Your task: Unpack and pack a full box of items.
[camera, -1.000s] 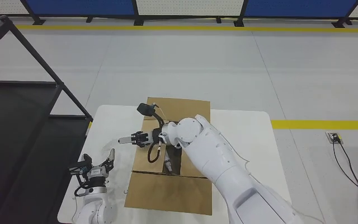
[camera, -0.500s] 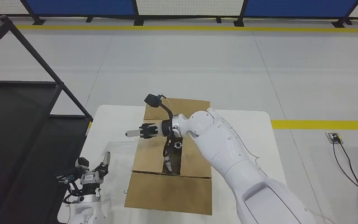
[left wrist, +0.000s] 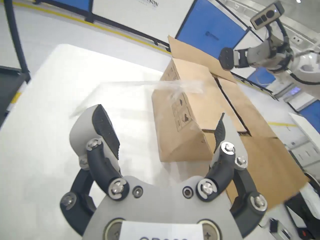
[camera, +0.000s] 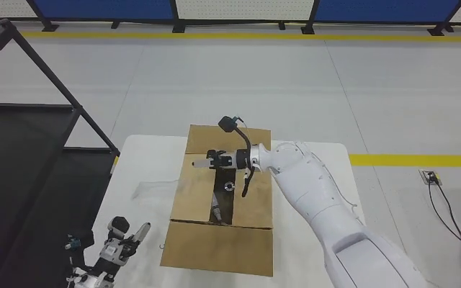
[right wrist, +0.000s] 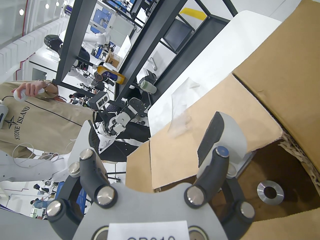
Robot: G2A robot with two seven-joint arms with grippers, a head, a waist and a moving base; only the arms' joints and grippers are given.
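The brown cardboard box (camera: 248, 209) sits in the middle of the white worktop (camera: 144, 165), its flaps parted over a narrow slot. Inside lies a shiny steel ring (right wrist: 270, 192), probably dense and slippery, so it is best pinched across its rim. The right gripper (camera: 198, 163) hovers spread above the flaps. The left gripper (left wrist: 161, 116), also spread, hangs by the worktop's near corner.
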